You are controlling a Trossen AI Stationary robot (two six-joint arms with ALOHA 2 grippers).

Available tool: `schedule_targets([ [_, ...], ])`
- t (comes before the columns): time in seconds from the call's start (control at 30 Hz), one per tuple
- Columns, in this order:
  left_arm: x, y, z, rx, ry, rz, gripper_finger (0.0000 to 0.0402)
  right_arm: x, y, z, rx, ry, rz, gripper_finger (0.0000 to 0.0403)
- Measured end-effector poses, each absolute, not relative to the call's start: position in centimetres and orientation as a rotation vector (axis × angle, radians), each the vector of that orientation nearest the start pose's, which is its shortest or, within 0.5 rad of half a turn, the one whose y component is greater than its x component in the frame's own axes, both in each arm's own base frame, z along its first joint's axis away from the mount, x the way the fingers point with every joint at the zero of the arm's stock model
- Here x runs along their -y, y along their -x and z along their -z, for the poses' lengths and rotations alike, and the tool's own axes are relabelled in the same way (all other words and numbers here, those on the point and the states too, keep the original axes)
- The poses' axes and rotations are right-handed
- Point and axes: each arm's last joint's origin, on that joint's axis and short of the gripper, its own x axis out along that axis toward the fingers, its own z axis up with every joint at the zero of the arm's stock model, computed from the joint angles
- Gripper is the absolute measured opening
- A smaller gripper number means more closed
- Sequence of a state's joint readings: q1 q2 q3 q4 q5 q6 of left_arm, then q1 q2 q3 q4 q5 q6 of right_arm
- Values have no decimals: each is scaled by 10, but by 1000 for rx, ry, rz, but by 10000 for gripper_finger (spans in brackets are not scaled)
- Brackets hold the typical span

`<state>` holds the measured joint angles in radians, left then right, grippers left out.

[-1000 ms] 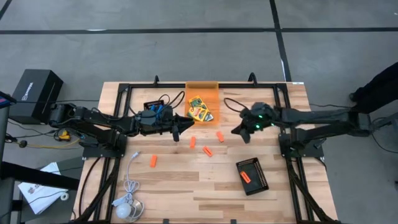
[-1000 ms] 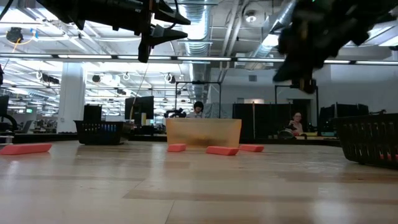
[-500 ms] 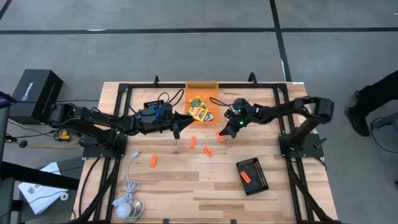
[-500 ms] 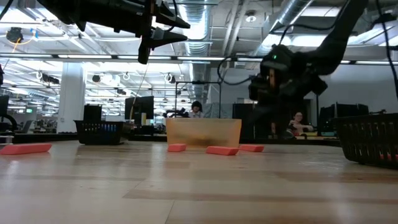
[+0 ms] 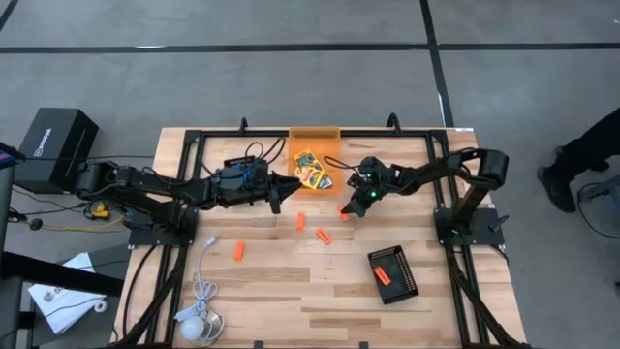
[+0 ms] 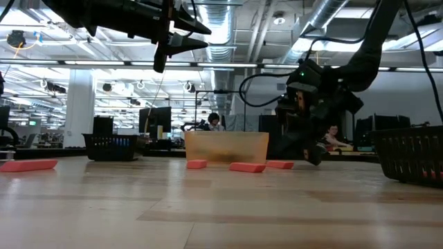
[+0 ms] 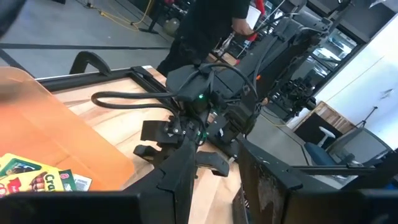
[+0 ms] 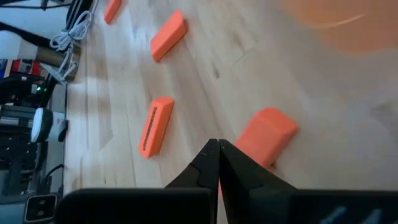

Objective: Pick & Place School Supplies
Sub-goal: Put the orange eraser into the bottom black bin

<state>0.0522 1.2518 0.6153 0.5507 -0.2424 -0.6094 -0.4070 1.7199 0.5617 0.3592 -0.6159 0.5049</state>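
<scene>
Crayon boxes (image 5: 309, 171) lie in the orange bin (image 5: 316, 141) at the table's far edge. Several stubby orange pieces lie flat on the wood: one (image 8: 266, 132) just in front of the bin, two (image 5: 300, 222) (image 5: 323, 236) nearer the middle, one (image 5: 238, 251) to the left. My right gripper (image 8: 217, 149) is shut and low over the table, its tips beside the first piece (image 5: 341, 214). My left gripper (image 5: 277, 191) hangs open, high above the table, left of the bin. I cannot make out the blue-handled tool. My right gripper comes down at a slant from the table's right, its shut tips at one side of the orange piece (image 8: 252, 146) that lies flat on the wood. Whether they touch it, I cannot tell.
A black tray (image 5: 394, 274) near the right holds another orange piece (image 5: 383, 276). A second black tray (image 5: 239, 162) sits under the left arm. A white cable with a puck (image 5: 199, 321) lies at the near left corner. A person's legs (image 5: 581, 155) stand right of the table.
My right gripper has swung toward the table's left and come down from high above the table to the orange piece in front of the bin, its arm folding in. The person at the right has shifted.
</scene>
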Motion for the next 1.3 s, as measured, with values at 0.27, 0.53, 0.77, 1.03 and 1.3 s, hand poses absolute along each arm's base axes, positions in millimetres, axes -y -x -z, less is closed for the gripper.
schedule_targets([
  [0.27, -23, -264, -248, 7, 597, -317, 117, 103, -253, -95, -783, -871, 51, 0],
  [0.53, -23, -264, -248, 5, 598, -315, 117, 102, -251, -93, -802, -868, 49, 0],
  [0.77, -23, -264, -248, 3, 598, -315, 117, 98, -252, -93, -810, -873, 18, 0],
  [1.03, -23, -264, -248, 2, 597, -315, 117, 88, -254, -91, -851, -871, -4, 0],
  [1.3, -22, -265, -247, -10, 598, -298, 117, 88, -253, -90, -864, -868, 19, 0],
])
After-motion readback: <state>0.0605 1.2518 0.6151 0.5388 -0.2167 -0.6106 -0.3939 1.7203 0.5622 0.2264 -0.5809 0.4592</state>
